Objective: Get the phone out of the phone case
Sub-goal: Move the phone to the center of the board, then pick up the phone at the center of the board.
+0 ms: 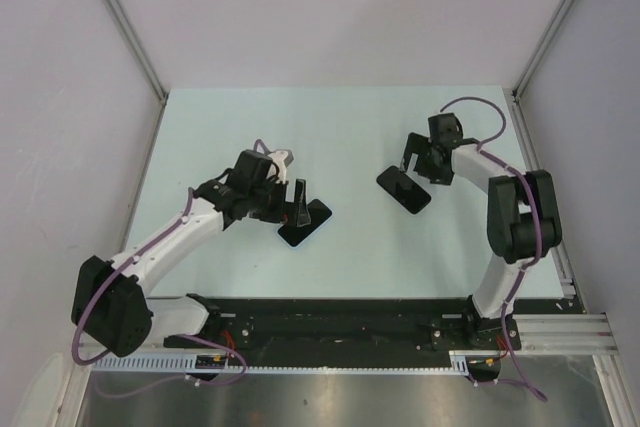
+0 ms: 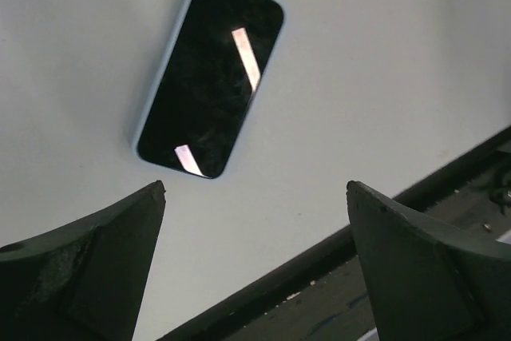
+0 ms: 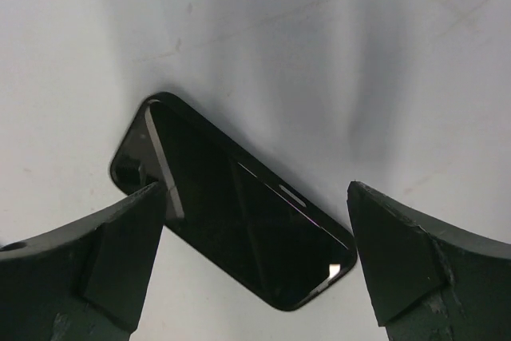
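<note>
A phone (image 2: 209,69) with a glossy black screen and a pale blue rim lies flat on the table; in the top view it is the dark slab (image 1: 305,224) left of centre. My left gripper (image 2: 255,193) is open and empty, its fingertips just short of the phone's near end; it shows in the top view (image 1: 298,203). A black case (image 3: 239,213) with a raised rim, a side slot and a corner cutout lies flat right of centre (image 1: 404,190). My right gripper (image 3: 255,197) hovers open over it with a finger on either side, holding nothing; it also shows in the top view (image 1: 420,162).
The pale table (image 1: 340,127) is boxed in by white walls with aluminium posts at the back corners. A black rail (image 1: 350,312) runs along the near edge and shows in the left wrist view (image 2: 383,233). A metal track (image 1: 565,277) borders the right side.
</note>
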{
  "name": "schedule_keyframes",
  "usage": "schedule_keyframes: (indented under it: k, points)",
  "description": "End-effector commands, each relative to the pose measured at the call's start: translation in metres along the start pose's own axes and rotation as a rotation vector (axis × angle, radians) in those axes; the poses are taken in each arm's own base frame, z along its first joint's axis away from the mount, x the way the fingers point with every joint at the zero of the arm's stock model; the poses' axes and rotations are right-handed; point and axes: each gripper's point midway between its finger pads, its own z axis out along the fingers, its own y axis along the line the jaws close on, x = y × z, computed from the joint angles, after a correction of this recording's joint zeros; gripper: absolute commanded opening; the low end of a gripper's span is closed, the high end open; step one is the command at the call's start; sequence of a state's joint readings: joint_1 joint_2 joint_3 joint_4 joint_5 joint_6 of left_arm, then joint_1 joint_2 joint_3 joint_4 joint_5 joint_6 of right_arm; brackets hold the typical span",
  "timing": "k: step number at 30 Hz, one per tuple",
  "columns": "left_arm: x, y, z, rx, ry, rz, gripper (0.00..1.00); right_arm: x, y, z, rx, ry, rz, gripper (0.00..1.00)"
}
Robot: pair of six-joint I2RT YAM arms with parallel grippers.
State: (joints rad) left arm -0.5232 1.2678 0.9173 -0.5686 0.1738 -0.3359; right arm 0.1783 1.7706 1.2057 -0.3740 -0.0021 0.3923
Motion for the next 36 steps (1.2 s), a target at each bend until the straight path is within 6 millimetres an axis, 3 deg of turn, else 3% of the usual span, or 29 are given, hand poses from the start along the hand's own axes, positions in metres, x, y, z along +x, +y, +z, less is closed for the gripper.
schedule_keyframes:
  k: [1,5,9,12,18,24,29,32,36]
  points:
    - [-0.021,-0.043,-0.03,0.2,-0.066,0.01,1.0,0.023,0.016,0.027,-0.094,0.12,0.024,1.0]
    - [-0.035,-0.046,-0.04,0.207,-0.094,-0.007,1.0,0.053,0.017,0.034,-0.073,0.212,-0.016,1.0]
    - [-0.045,-0.065,-0.052,0.456,-0.068,-0.137,1.0,0.092,0.037,0.03,-0.021,0.268,-0.173,1.0]
    - [-0.053,-0.049,-0.048,0.474,-0.069,-0.25,1.0,0.116,0.043,0.026,0.081,0.266,-0.305,1.0]
    - [-0.053,-0.027,-0.044,0.357,-0.091,-0.23,1.0,0.143,0.038,0.022,0.219,0.27,-0.416,1.0]
    - [-0.047,-0.012,-0.045,0.263,-0.121,-0.203,1.0,0.159,0.027,0.021,0.284,0.281,-0.389,1.0]
    - [-0.044,-0.008,-0.045,0.244,-0.13,-0.214,1.0,0.168,0.042,0.025,0.231,0.294,-0.302,0.97]
    - [-0.045,-0.01,-0.047,0.245,-0.136,-0.252,1.0,0.16,0.045,0.022,0.241,0.243,-0.25,0.88]
    - [-0.052,-0.014,-0.044,0.272,-0.152,-0.317,1.0,0.15,0.048,0.009,0.218,0.179,-0.197,0.66]
